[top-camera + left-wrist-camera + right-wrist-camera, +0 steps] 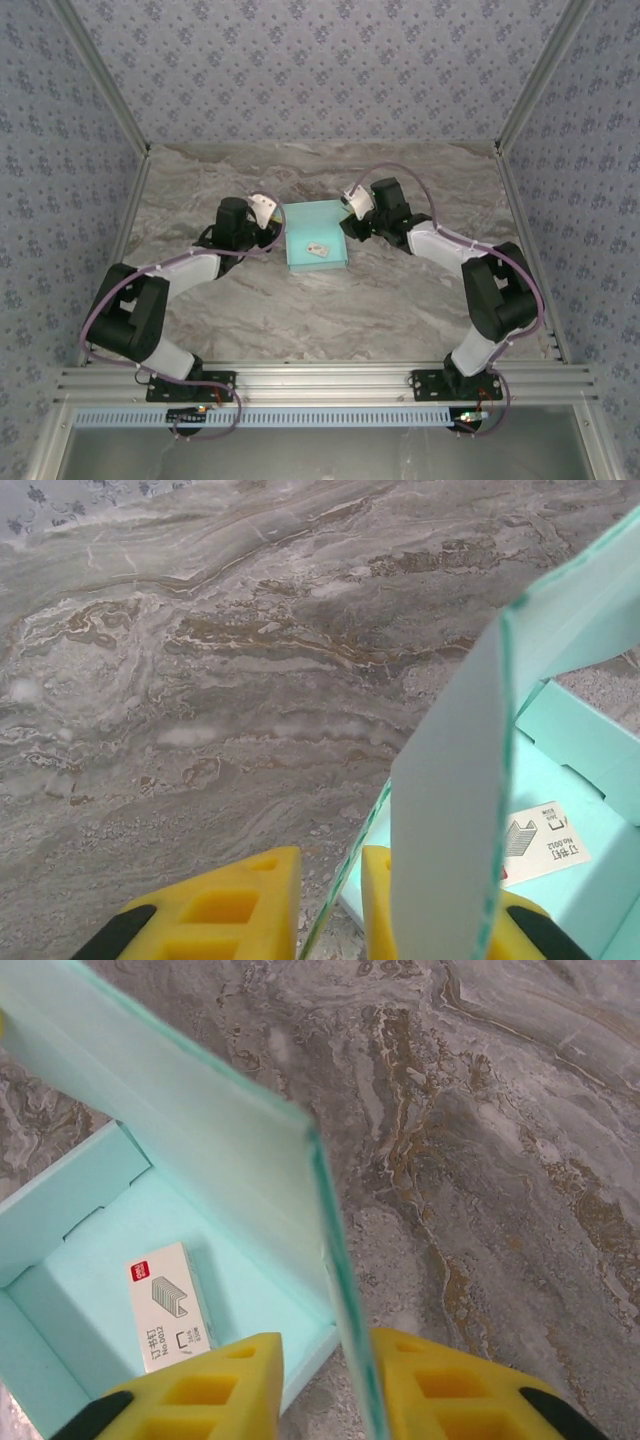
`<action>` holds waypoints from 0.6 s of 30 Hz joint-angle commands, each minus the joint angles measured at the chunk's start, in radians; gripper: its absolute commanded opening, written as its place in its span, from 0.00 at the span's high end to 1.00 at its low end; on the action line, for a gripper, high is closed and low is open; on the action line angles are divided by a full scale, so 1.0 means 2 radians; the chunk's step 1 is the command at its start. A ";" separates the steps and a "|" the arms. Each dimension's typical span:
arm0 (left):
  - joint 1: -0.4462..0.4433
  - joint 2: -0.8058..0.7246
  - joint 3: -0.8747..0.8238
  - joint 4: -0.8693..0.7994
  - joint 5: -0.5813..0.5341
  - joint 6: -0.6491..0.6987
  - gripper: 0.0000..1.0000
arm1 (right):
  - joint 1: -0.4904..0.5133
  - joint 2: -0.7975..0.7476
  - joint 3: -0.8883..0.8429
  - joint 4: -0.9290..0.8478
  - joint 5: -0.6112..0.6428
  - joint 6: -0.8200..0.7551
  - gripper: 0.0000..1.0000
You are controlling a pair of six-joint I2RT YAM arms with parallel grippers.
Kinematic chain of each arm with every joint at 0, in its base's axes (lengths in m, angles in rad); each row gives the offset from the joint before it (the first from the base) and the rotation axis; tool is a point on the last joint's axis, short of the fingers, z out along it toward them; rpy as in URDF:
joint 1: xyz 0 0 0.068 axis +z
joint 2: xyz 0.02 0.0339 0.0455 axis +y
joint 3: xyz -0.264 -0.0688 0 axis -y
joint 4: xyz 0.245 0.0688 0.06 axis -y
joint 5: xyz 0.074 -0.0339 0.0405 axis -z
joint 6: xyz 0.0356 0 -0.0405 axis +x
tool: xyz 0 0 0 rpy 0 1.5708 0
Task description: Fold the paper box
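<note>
Top external view: where is the paper box (312,222)?
— Mid-table on the marble, open, with a staple packet (319,249) inside.
— And the pincers?
— Left gripper (330,865) and right gripper (330,1345) each straddle a raised side flap. Their jaws are narrow, with slim gaps showing.

label on small white pack (168,1305) at 7 o'clock inside paper box (70,1290) | print: "订书钉", "No.0012" | red logo at its 11 o'clock corner: unreadable
</note>
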 commanded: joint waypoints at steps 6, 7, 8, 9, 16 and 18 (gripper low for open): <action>-0.001 0.014 0.011 0.012 0.018 -0.008 0.86 | 0.018 0.012 0.014 0.001 0.040 0.014 0.83; -0.002 0.014 0.010 0.015 0.017 -0.010 0.86 | 0.021 0.012 0.013 0.001 0.050 0.015 0.84; -0.003 0.014 0.010 0.017 0.018 -0.012 0.86 | 0.025 0.011 0.012 0.001 0.059 0.018 0.85; -0.004 0.014 0.008 0.019 0.016 -0.015 0.87 | 0.028 0.011 0.012 0.002 0.069 0.020 0.86; -0.021 0.012 0.008 0.025 -0.028 -0.051 0.95 | 0.062 0.010 0.019 -0.008 0.177 0.069 0.92; -0.027 0.011 0.008 0.026 -0.055 -0.072 0.97 | 0.072 0.014 0.027 -0.016 0.209 0.093 0.93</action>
